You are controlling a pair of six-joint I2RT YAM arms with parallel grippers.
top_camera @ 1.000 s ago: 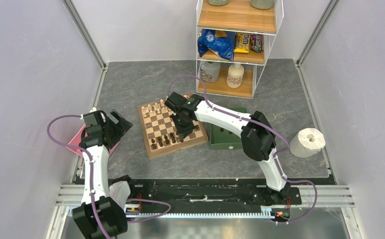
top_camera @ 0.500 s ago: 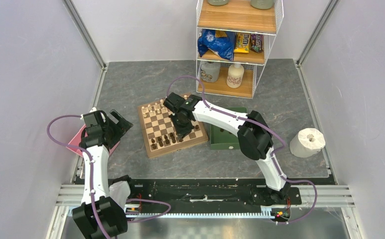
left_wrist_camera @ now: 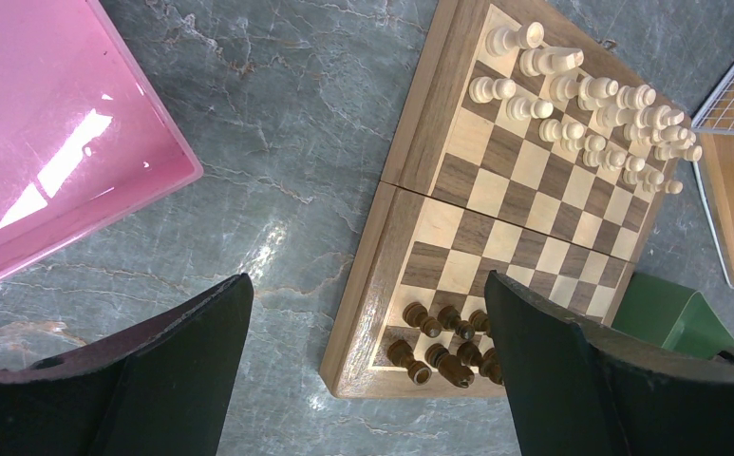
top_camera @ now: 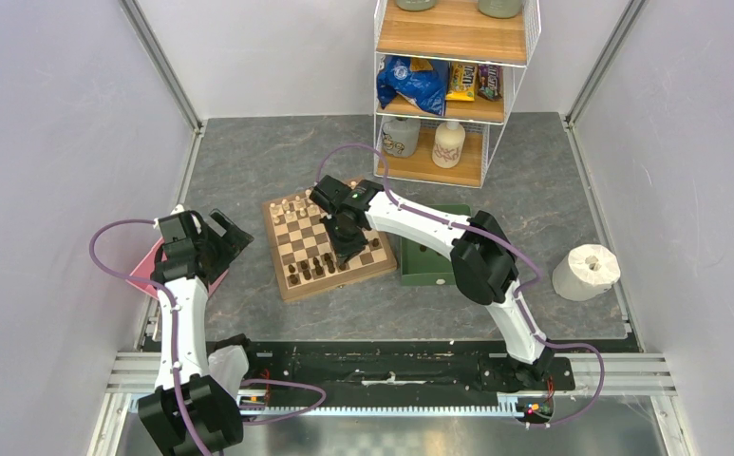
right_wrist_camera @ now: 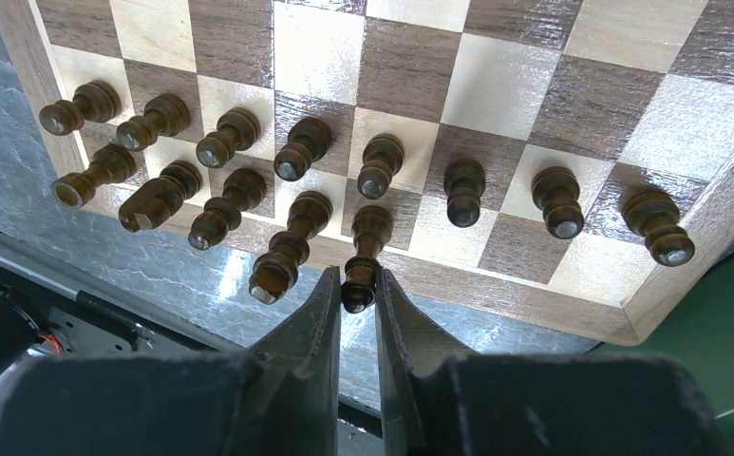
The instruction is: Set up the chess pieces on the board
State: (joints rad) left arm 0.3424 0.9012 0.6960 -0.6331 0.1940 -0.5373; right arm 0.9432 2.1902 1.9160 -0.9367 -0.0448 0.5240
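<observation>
R gripper (right_wrist_camera: pixel 356 290): fingers closed on the head of one dark chessman (right_wrist_camera: pixel 370 233). Piece upright, long axis vertical, top twd wrist cam, base over a back-row sq. near the board's near edge. Can't tell if base touches wood.

The board (top_camera: pixel 287 280): square, hinged in two halves, tan/dk-brown checks w/ visible grain, pale wood border. Sits mid-table, turned a little off the table edge.

The chess pieces (right_wrist_camera: pixel 296 152): dark, turned wood, glossy, knobbed tops. All upright in two rows along the near edge, full row of pawns in front, five incl. the held one behind, toward the left end. Cream chessmen (left_wrist_camera: pixel 591 104) crowd the far edge, also upright.

L gripper (left_wrist_camera: pixel 365 285): fingers wide apart, nothing btwn, hanging over grey veined table top (left_wrist_camera: pixel 277 123) between pink tray (left_wrist_camera: pixel 49 123) and board's left edge.

Green tray (top_camera: pixel 429 266) just right of board.
</observation>
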